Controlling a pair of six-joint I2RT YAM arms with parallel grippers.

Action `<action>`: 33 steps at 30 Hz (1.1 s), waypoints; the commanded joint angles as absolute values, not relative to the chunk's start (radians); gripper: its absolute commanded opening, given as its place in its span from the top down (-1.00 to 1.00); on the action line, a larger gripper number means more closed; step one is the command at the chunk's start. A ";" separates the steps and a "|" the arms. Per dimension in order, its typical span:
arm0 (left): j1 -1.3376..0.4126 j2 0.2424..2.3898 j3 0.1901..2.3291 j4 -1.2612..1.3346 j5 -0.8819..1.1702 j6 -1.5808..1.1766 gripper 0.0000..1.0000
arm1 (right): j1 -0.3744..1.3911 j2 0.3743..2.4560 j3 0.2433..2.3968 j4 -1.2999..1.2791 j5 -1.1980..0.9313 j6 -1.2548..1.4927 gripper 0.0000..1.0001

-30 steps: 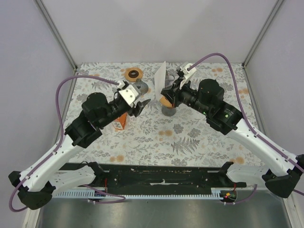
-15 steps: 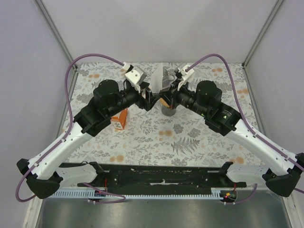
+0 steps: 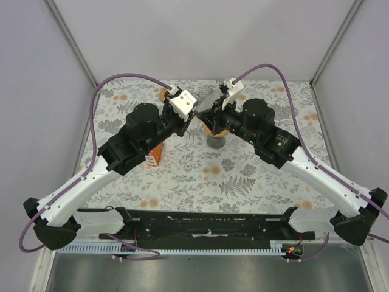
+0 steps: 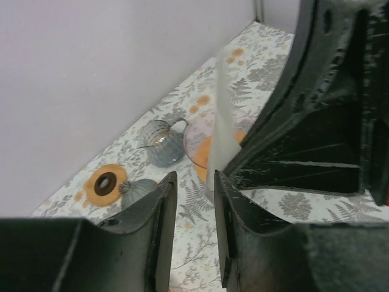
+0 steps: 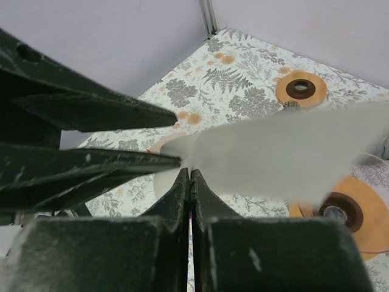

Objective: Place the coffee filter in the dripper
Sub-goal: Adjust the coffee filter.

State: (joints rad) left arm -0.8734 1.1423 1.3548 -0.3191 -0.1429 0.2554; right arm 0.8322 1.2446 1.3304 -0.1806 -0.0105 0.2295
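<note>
My right gripper [image 5: 191,173] is shut on the white paper coffee filter [image 5: 285,152] and holds it in the air above the back middle of the table [image 3: 211,99]. My left gripper [image 4: 194,182] is open, and its fingertips are right at the filter's edge [image 4: 222,121]. The two grippers meet tip to tip in the top view, left [image 3: 193,120] and right [image 3: 205,114]. An orange ring with a dark hole lies on the table at the back [image 4: 104,182] [image 5: 301,88]. My left wrist mostly hides it from above [image 3: 163,93].
The dripper, a clear cone with an orange collar, sits on a grey cup [image 3: 215,142] under my right gripper. A dark grey ribbed cone [image 4: 137,191] and a clear glass jug [image 4: 163,143] stand near the dripper. An orange-and-white packet [image 3: 154,155] lies under my left arm.
My left arm has swung back and to the right until its open jaws reach the filter. The right gripper has kept hold of the filter, which now leans over more.
</note>
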 commanded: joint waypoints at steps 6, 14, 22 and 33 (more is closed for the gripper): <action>-0.873 1.186 1.431 -0.318 -0.317 0.382 0.35 | 0.850 1.232 1.365 -0.126 -0.049 0.252 1.00; -0.873 1.184 1.448 -0.337 -0.201 0.308 0.22 | 0.850 1.239 1.362 -0.127 -0.066 0.235 1.00; -0.847 1.190 1.479 -0.446 -0.062 0.172 0.00 | 0.850 1.210 1.341 -0.115 -0.070 0.181 1.00; -0.828 1.200 1.499 -0.522 0.135 0.178 0.96 | 0.850 1.201 1.321 -0.097 -0.089 0.169 1.00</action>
